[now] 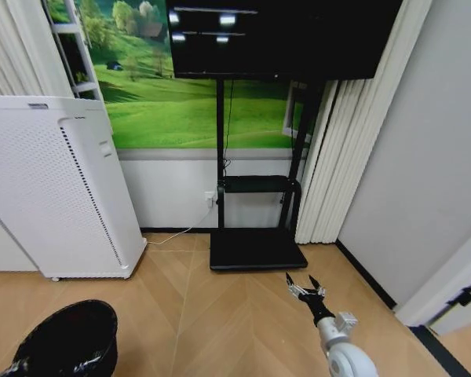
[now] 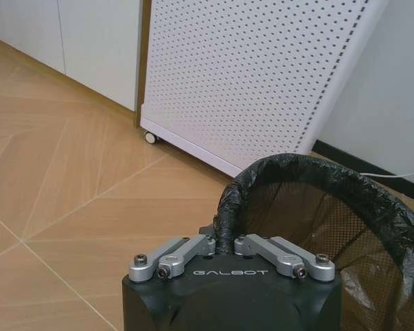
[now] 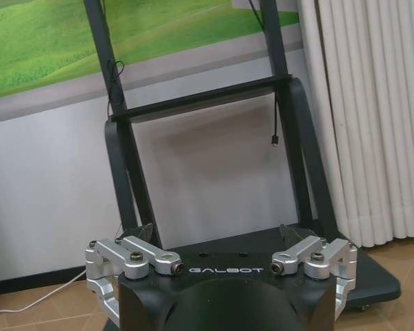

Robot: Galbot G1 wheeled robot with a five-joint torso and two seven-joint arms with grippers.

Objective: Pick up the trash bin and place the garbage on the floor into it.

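The left gripper (image 2: 224, 243) is pinching the trash bin (image 2: 317, 227) rim; the right gripper (image 1: 305, 287) is hovering spread, garbage needing finding next

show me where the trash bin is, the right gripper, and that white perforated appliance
trash bin (image 2: 229, 196): left wrist view, on the bag-wrapped rim.
right gripper (image 1: 304, 286): head view, midway between its open fingertips.
white perforated appliance (image 1: 39, 184): head view, on its dotted front panel.

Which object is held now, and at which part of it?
The left end effector holds the trash bin by its rim. The right end effector is open, holding nothing.
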